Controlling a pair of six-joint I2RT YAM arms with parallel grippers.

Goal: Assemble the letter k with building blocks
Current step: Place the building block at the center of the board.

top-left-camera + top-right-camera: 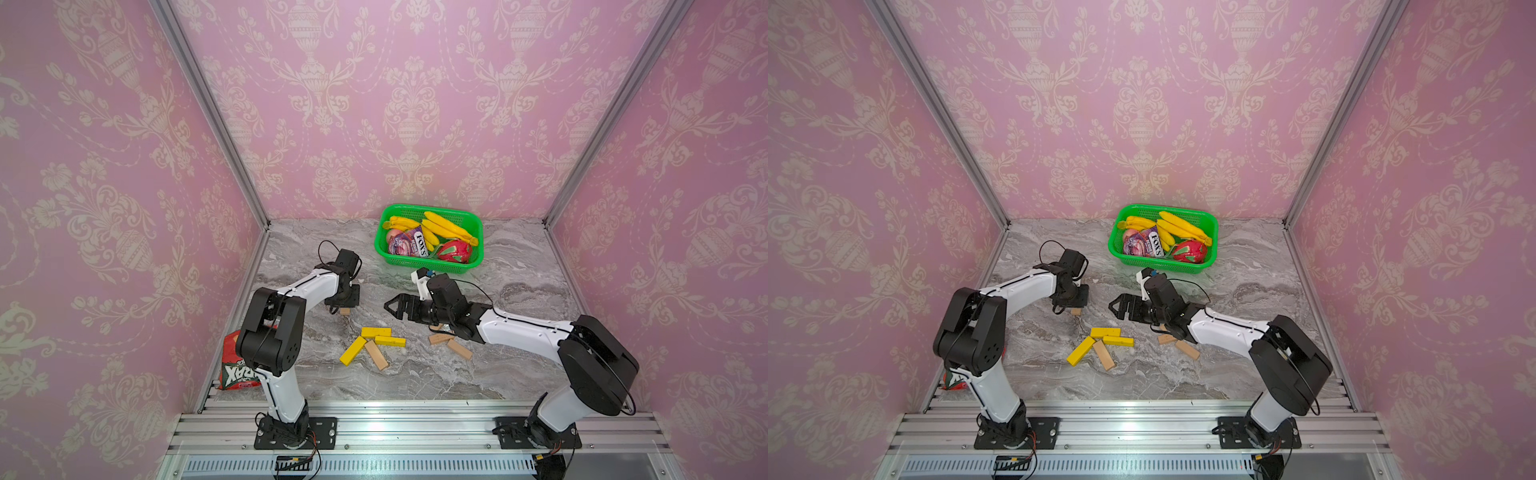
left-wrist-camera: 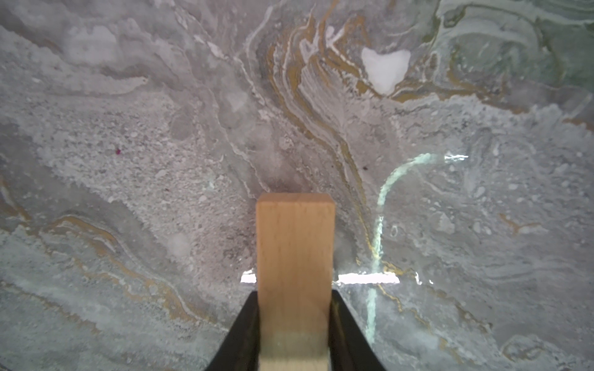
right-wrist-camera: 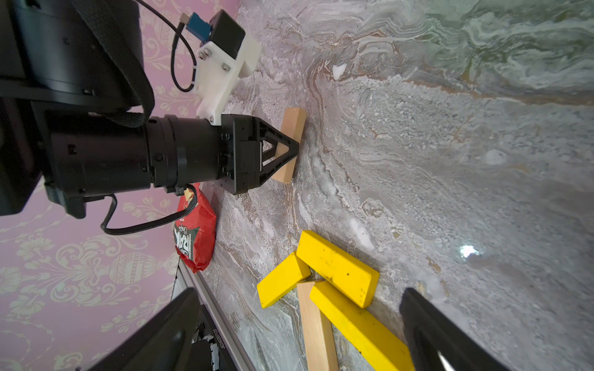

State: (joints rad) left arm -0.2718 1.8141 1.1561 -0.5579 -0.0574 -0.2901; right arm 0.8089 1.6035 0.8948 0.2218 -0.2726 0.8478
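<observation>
My left gripper (image 1: 343, 306) is shut on a light tan wood building block (image 2: 294, 250), held low at the marble top at the back left; the right wrist view shows this block (image 3: 292, 128) between the jaws. Whether it touches the surface I cannot tell. Three yellow blocks (image 1: 376, 331) (image 1: 390, 341) (image 1: 353, 350) and a wood block (image 1: 376, 355) lie loose in a cluster in the middle. Three more wood blocks (image 1: 440, 338) (image 1: 459, 349) lie by or partly under my right arm. My right gripper (image 1: 392, 309) hovers open above the table, past the cluster. The letter k is out of view.
A green basket (image 1: 419, 262) with bananas, a sweets packet and red fruit stands at the back centre. A red snack bag (image 1: 239, 374) lies at the front left beside the left arm. Pink walls close three sides; an aluminium rail (image 1: 374, 415) runs along the front.
</observation>
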